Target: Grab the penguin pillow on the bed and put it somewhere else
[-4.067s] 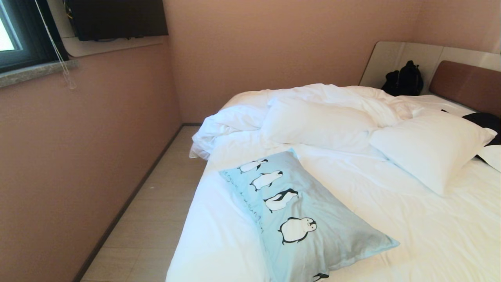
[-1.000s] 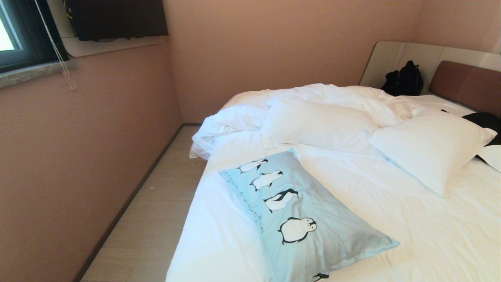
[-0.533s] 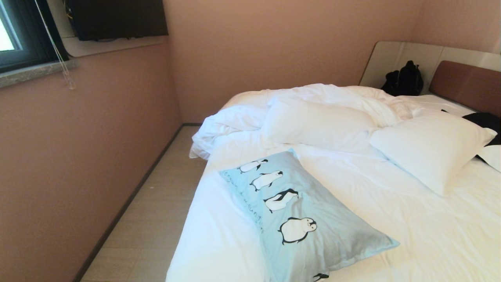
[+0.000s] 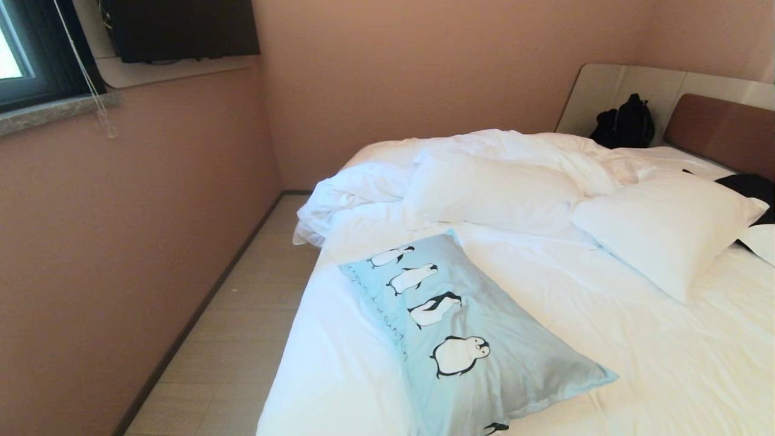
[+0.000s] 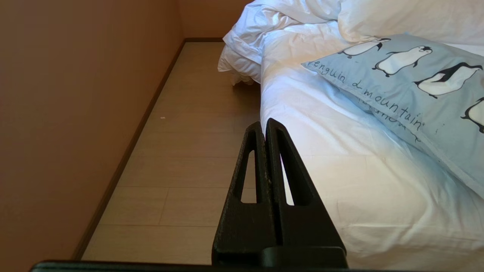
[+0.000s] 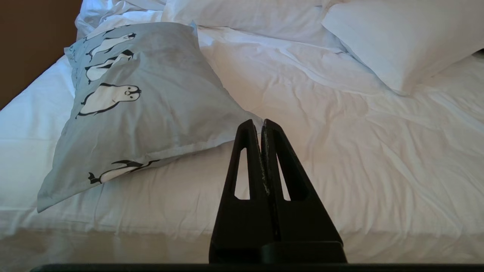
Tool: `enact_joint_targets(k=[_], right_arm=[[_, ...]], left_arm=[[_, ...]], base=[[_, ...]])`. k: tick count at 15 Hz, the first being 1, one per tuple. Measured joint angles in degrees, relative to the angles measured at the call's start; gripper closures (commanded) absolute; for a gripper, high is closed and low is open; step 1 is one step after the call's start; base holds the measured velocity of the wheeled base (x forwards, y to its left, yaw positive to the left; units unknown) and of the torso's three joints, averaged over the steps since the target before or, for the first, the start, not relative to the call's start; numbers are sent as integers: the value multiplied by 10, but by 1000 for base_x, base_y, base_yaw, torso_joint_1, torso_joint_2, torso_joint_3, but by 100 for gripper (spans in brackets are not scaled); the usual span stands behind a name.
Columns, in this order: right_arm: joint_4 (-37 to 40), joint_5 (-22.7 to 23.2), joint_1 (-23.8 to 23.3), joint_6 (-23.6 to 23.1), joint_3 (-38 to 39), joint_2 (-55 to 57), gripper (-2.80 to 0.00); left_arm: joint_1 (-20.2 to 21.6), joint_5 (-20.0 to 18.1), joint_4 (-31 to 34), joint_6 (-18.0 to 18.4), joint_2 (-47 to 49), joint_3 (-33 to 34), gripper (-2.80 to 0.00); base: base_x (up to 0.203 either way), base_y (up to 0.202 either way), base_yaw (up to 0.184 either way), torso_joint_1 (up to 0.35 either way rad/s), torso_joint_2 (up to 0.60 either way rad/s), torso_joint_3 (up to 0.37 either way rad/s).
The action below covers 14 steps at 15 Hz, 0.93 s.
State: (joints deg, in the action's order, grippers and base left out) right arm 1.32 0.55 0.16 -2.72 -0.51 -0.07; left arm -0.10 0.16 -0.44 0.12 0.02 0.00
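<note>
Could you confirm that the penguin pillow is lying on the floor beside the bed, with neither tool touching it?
Not quite: the penguin pillow lies on the bed, on the white sheet near its edge, not on the floor, as the head view shows. The rest holds: the left tool and right tool are both shut, short of the pillow and not touching it.

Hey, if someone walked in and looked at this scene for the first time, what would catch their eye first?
Most striking is the penguin pillow, pale blue against all the white, lying near the bed's front left corner. Behind it two plain white pillows sit by a rumpled duvet, and a black bag stands at the grey headboard frame. Both grippers are shut and empty, short of the mattress: the left gripper over the floor's edge, the right gripper facing the pillow's near corner.
</note>
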Motion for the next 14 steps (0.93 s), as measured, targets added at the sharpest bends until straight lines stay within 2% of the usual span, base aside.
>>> enact_joint_targets(k=[14], right_arm=[[0, 0, 0, 0, 1, 0, 0]], left_arm=[[0, 0, 0, 0, 0, 0, 0]], base=[[0, 0, 0, 0, 0, 0]])
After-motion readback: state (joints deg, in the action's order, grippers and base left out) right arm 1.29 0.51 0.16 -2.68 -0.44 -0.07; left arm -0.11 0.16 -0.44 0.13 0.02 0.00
